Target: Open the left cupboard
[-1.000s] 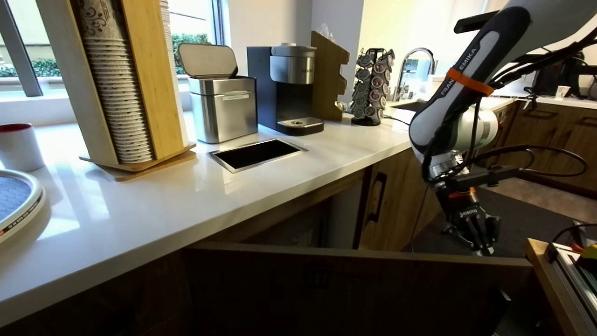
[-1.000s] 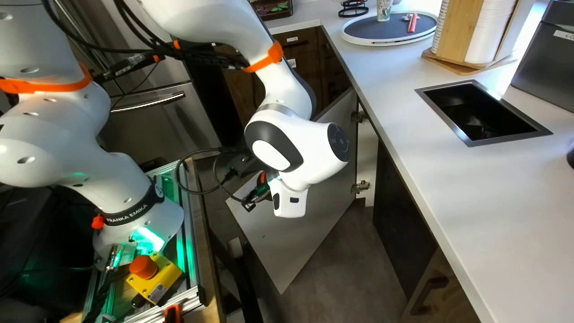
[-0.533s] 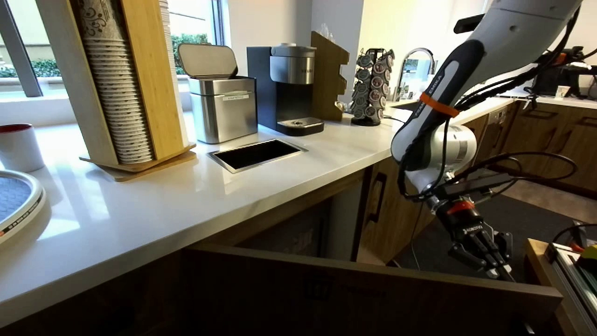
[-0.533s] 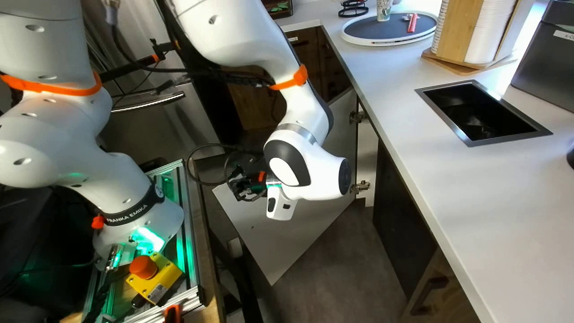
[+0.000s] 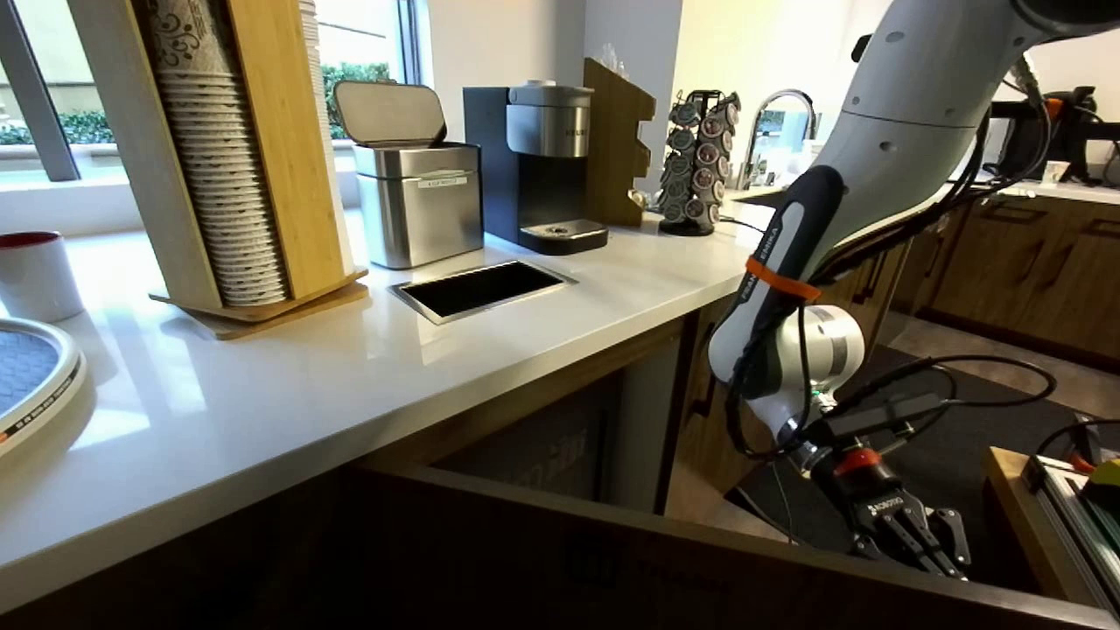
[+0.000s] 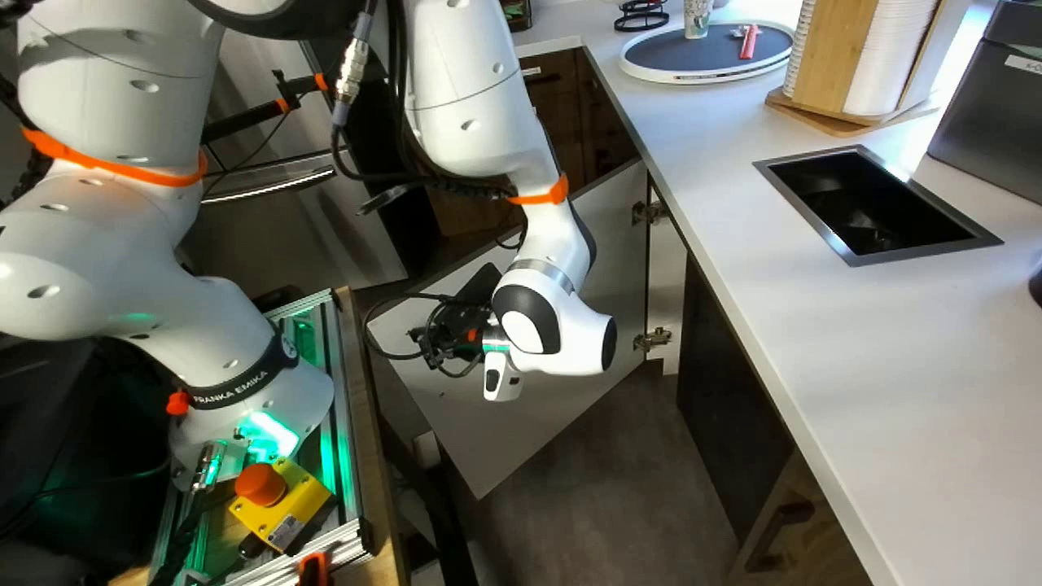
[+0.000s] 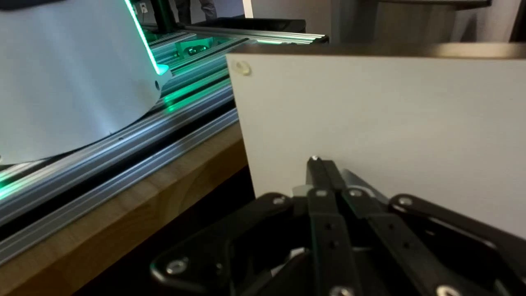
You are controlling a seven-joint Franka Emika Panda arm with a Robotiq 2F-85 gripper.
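Wrist view: the gripper (image 7: 324, 166) grips nothing; its jaws are pressed together, tips at or very near the white inner face of the left cupboard's door (image 7: 394, 119); whether they touch I cannot tell. Both exterior views show that door standing well open; in an exterior view it reaches left from its hinges (image 6: 654, 338) toward the robot's wooden stand (image 7: 185, 191).

The step looks like a shove from inside, with most of the opening done. To do it well, leave the jaws together as a blunt pusher, press square to the panel close to its free edge, and follow the hinge arc so the tips don't skid off. Ease off early: the door's corner could knock the stand.

On the bench (image 5: 289, 402) sits a steel bin (image 5: 420, 210), lid raised, inside hidden. Nearer and left, a wooden holder (image 5: 284, 149) is packed with paper cups (image 5: 227, 192); farther left is a white mug (image 5: 39, 282), contents unseen. A metal-rimmed recess (image 6: 806, 212) shows only darkness. Far right, a rack (image 5: 687, 229) carries coffee pods (image 5: 703, 179). Pale lettering within the cupboard is too dim to read.
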